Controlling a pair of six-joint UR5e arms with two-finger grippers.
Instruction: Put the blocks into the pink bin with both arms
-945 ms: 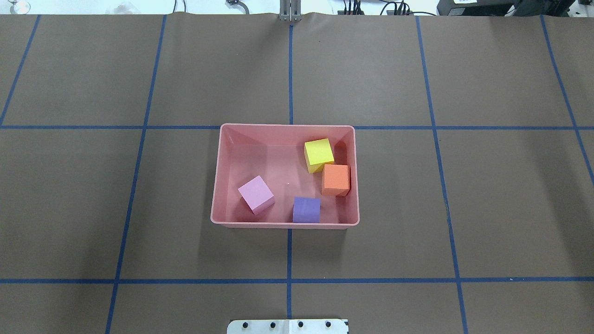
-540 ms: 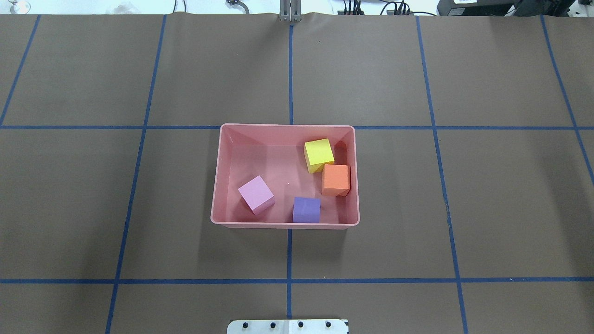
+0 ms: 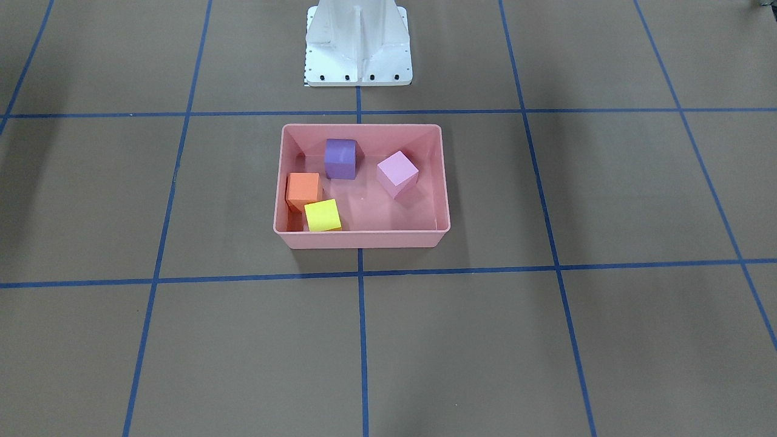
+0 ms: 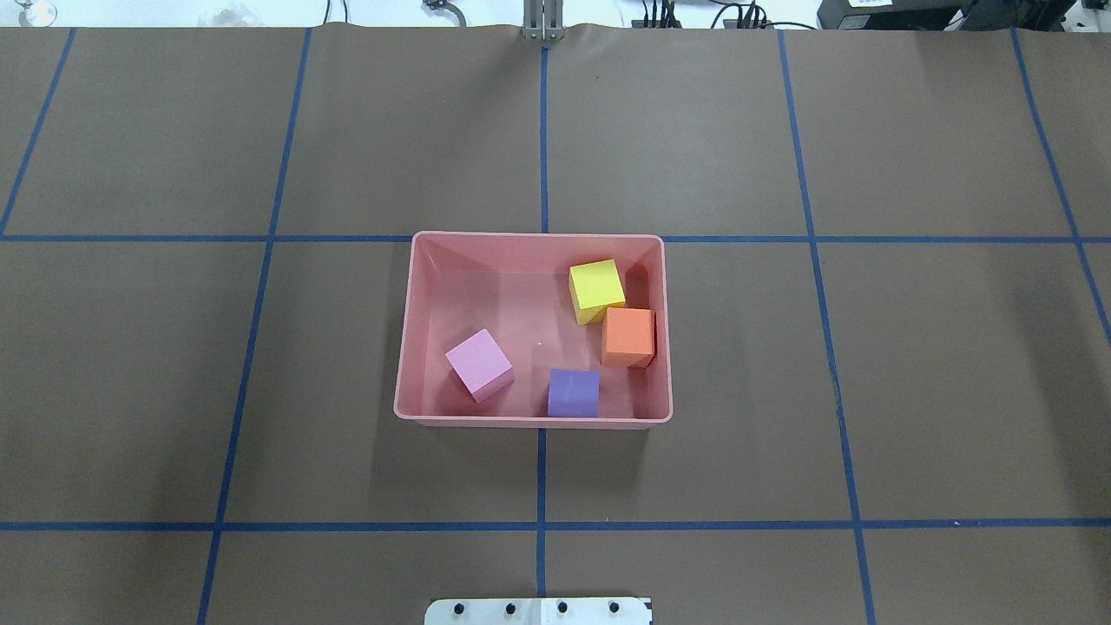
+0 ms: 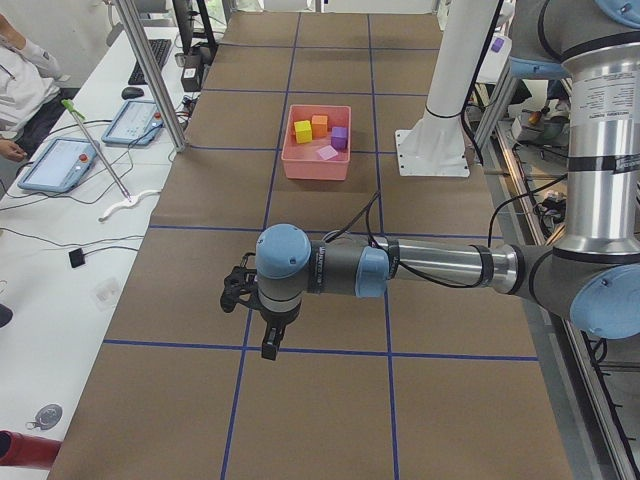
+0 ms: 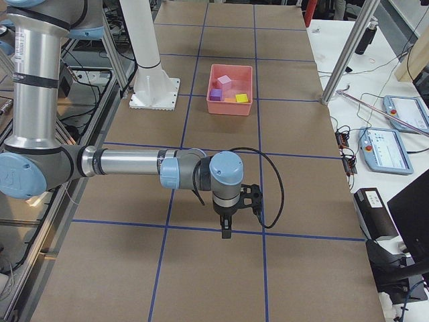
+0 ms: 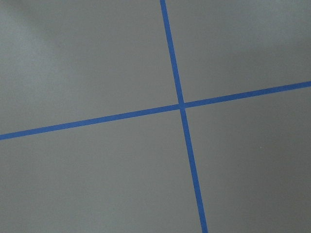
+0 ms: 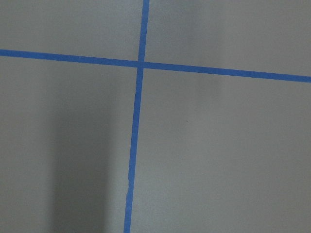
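cubes look light and not slippery; pinch two flat sides. yellow cube (image 4: 596,289), orange cube (image 4: 628,336), purple cube (image 4: 574,392) and light pink cube (image 4: 478,364) sit in pink bin (image 4: 486,422), far from left claw (image 5: 268,345) and right claw (image 6: 226,231); cannot tell if these are open

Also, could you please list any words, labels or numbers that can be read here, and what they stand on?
Nothing here reads clearly.
On the blocks and pink bin: no markings.
Faint print on the left arm: too small to read.
The pendant screens: too small to read.
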